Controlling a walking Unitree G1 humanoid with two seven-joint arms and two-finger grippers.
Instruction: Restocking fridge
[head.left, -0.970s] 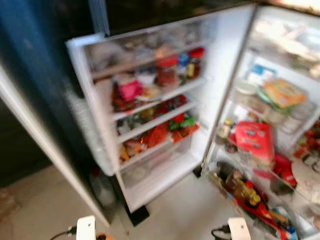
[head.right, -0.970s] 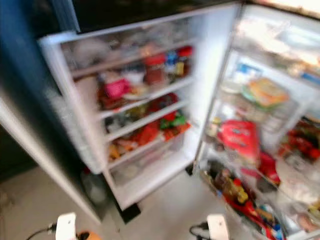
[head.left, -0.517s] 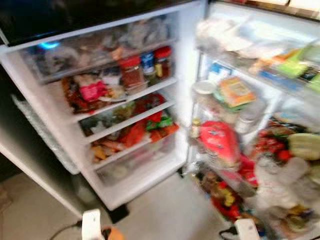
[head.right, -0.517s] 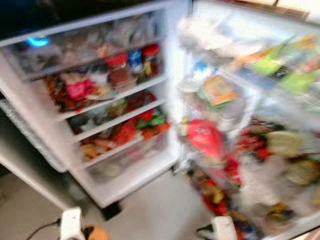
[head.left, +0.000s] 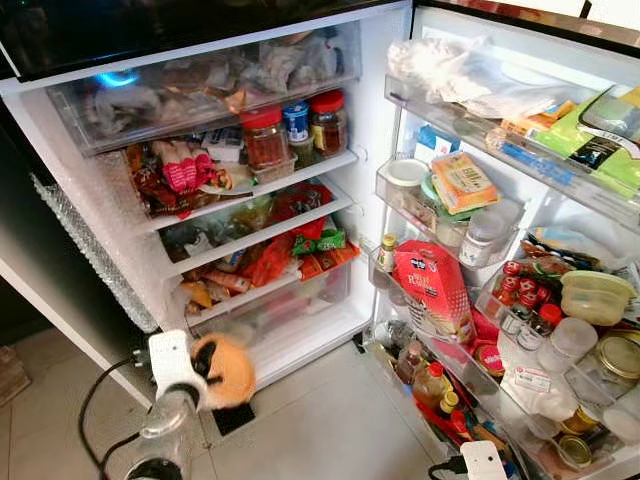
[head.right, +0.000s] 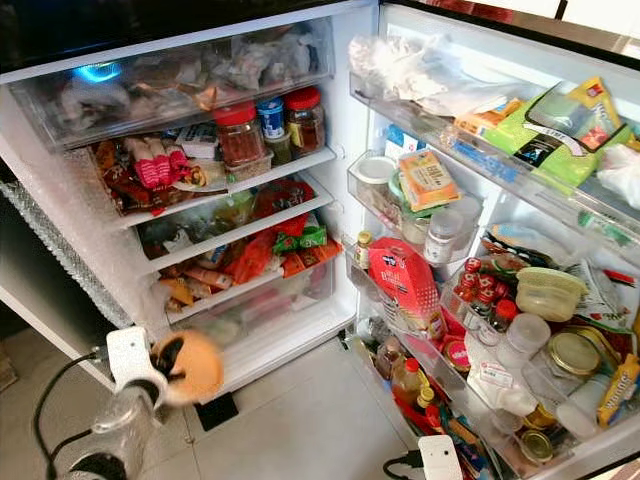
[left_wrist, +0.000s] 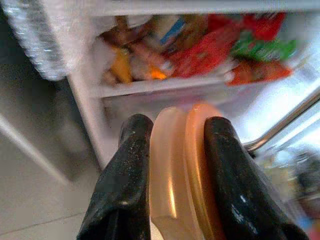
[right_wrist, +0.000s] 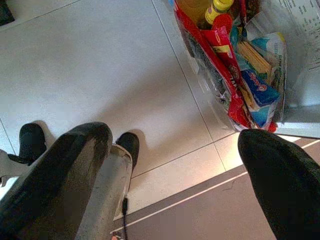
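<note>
With the left gripper (left_wrist: 172, 165) clamped on the orange lidded tub (left_wrist: 182, 170), aim it at twelve o'clock toward the fridge's bottom drawer (head.left: 290, 320), tub on its edge, while the right gripper (right_wrist: 175, 175) hangs wide open.

- The fridge (head.left: 380, 60) interior glowed bright white, without washing out shelves beyond the left gripper (left_wrist: 172, 150).
- Its orange container (head.left: 225, 370) smeared with motion blur.
- The shelves behind it lay out of focus.
- The floor (right_wrist: 100, 65) beneath the right gripper (right_wrist: 175, 165) was evenly lit, with soft shadows.
</note>
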